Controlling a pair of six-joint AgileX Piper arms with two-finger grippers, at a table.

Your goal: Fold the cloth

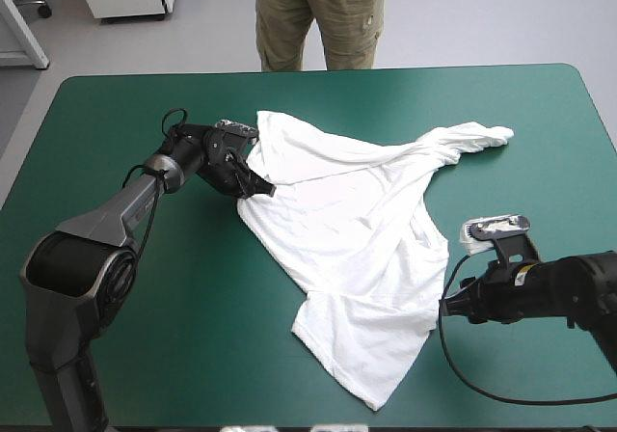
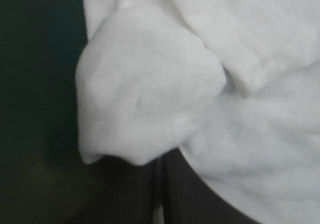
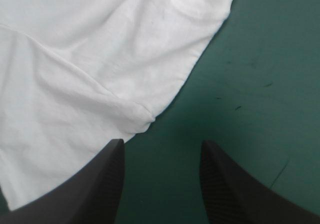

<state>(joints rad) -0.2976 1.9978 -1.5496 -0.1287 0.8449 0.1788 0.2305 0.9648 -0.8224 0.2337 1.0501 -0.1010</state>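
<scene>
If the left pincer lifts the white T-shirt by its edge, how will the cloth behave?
Probably floppy: the T-shirt lies in soft creases, so it should hang limp from the left pincer. Likely light: its folds look thin. Pulled sideways, it would probably drag and bunch on the teal-green cover, not roll.

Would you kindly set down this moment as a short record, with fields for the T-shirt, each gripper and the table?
T-shirt: white, spread loosely and creased across the middle of the table, one end bunched toward the far right
left gripper: at the T-shirt's far left edge, shut on a fold of it
right gripper: open, over bare cover beside the T-shirt's right edge, holding nothing
table: teal-green cover, showing on all sides of the T-shirt
fold progress: no fold made yet
</scene>
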